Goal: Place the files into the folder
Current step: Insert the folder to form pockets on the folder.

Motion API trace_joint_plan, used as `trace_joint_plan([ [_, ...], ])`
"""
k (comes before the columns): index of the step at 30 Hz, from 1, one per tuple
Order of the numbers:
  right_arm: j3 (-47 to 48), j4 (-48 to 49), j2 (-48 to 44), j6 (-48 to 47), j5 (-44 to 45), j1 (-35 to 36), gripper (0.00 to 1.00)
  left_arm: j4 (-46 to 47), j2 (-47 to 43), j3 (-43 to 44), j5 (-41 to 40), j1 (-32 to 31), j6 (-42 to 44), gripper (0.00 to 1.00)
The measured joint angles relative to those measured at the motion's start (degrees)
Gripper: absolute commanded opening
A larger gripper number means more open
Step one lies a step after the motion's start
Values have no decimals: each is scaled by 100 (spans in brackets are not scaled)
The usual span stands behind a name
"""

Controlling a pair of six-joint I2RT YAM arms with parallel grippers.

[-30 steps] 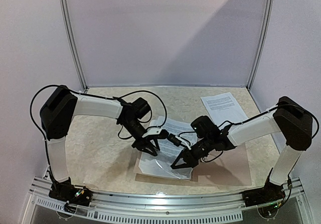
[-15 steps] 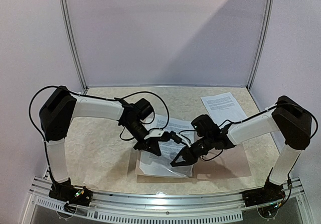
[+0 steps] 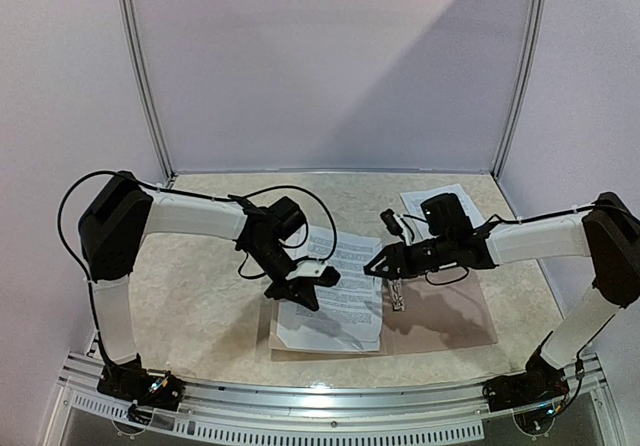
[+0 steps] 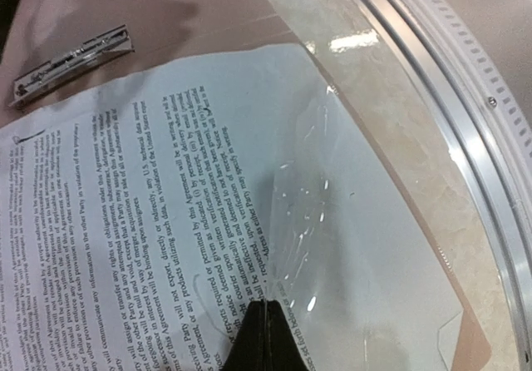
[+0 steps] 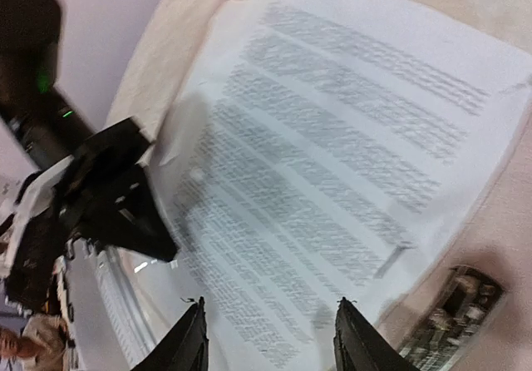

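The tan folder (image 3: 440, 321) lies open near the table's front. A printed sheet of the files (image 3: 335, 301) rests flat on its left half, under a lifted clear plastic sleeve (image 4: 332, 221). My left gripper (image 3: 300, 291) is shut on the sleeve's edge, and its dark tips (image 4: 266, 306) meet over the text. The silver clip (image 3: 397, 294) sits at the folder's fold. My right gripper (image 3: 375, 264) hovers open above the sheet's right edge, and its fingers (image 5: 198, 325) hold nothing. A second sheet (image 3: 440, 204) lies at the back right, off the folder.
An aluminium rail (image 3: 330, 406) runs along the near table edge, close to the folder's front (image 4: 465, 138). White walls and two metal posts (image 3: 145, 76) close in the back and sides. The left arm's gripper (image 5: 108, 196) shows just left of the right fingers.
My right gripper opened, let go of the sleeve and pulled up and back to the right. The sheet settled flat in the folder. My left gripper shut on the sleeve.
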Motion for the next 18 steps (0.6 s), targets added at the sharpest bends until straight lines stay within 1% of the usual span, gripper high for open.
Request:
trace_joint_plan([
  [2,4,-197,42,188,442,-227,52,-4,0,0,-46,-11,26,0],
  [7,262,-511,540,549,988,-634,48,-28,0,0,-142,-57,57,0],
  [13,997,-636,1257,621,1097,-780,48,-39,0,-2,-210,-72,72,0],
  [18,1200,-599,1711,651,1027,-855,47,-42,2,-2,-260,-81,109,0],
])
